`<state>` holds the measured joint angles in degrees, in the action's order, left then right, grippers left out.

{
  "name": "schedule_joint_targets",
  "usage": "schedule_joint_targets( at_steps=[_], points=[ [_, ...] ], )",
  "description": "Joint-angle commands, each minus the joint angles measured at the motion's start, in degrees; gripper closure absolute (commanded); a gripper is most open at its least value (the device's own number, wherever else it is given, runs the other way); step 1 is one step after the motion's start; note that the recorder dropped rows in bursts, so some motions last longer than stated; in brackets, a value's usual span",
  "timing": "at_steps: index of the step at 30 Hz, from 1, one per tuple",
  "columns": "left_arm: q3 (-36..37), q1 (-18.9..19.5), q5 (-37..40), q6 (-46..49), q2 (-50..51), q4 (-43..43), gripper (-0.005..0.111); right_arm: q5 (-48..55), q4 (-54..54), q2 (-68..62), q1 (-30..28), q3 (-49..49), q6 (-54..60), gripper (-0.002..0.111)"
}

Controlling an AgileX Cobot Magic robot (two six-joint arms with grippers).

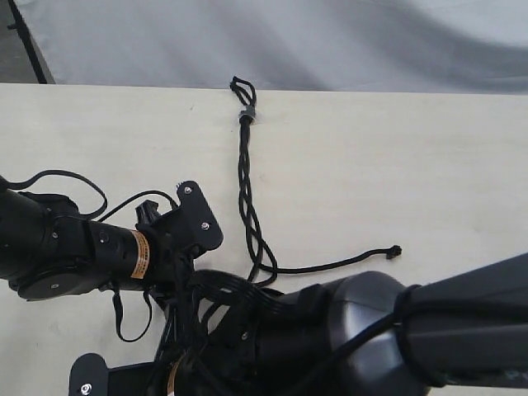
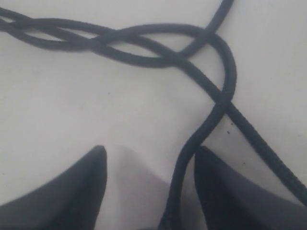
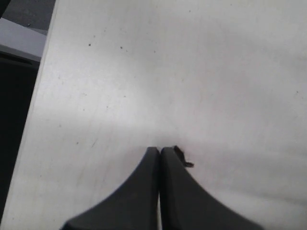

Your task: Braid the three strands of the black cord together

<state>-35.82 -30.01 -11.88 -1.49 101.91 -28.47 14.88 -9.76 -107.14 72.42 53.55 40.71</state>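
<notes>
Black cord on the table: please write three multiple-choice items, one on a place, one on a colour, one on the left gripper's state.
1. Where lies the black cord's loop?
A. mid-table
B. at the table's far edge
C. off the near edge
2. What colour is the band below the loop?
A. red
B. yellow
C. grey
3. The left gripper is:
A. open, one strand between its fingers
B. shut on the loop
C. shut on nothing
Answers: 1 B, the exterior view shows it there; 2 C, grey against black; 3 A, the left wrist view shows the gap.
</notes>
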Motion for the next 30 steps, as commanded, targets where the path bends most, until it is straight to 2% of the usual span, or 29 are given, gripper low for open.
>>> schedule_joint_targets(
  at_steps=[1, 9, 15, 23, 30],
  points=[
    [-0.2, 0.2, -0.3, -0.1, 0.1, 0.7, 0.054, -1.0, 0.9, -0.8, -0.3, 0.4, 0.5, 0.109],
    [-0.2, 0.2, -0.3, -0.1, 0.1, 0.7, 0.054, 1.8, 0.7, 0.7, -0.3, 0.4, 0.2, 0.109],
    [-0.2, 0.2, -0.3, -0.1, 0.1, 0.7, 0.054, -2.1, 0.2, 3.7, -0.3, 0.4, 0.0, 0.109],
    [-0.2, 0.2, 0.1, -0.1, 0.1, 0.7, 0.054, -5.8, 1.5, -1.9, -0.3, 0.4, 0.0, 0.109],
    [-0.2, 0.2, 0.1, -0.2, 0.1, 0.7, 0.054, 0.6, 1.5, -2.3, -0.3, 0.4, -0.6, 0.109]
  ],
)
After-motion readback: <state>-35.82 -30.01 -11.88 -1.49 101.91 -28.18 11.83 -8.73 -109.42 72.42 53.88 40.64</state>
